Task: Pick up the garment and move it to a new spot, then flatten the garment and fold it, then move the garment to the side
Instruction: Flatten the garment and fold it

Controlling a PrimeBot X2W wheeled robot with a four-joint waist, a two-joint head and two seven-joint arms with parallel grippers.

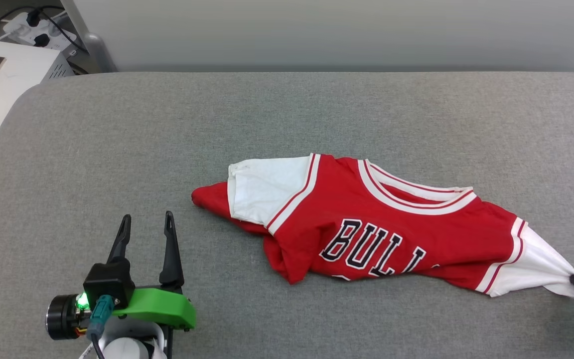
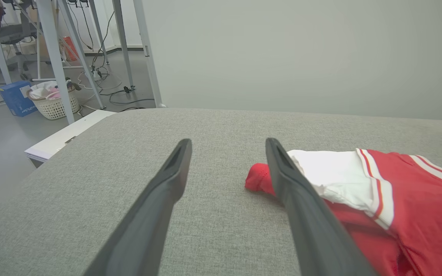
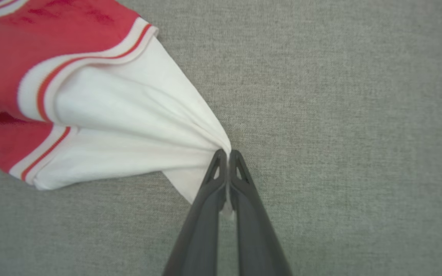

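i've got the r gripper (image 3: 228, 153) pinching the shirt's (image 1: 366, 219) white sleeve tip at far right; l gripper (image 1: 147, 222) fingers spread, empty, near its left end.

The grey counter (image 1: 117, 149) lies bare left of and behind the crumpled garment (image 1: 366, 224); a wall (image 1: 317, 30) closes off its far edge.

Bright, even light casts only faint shadows; the garment (image 3: 10, 46) blurs softly in the right wrist view's upper left.
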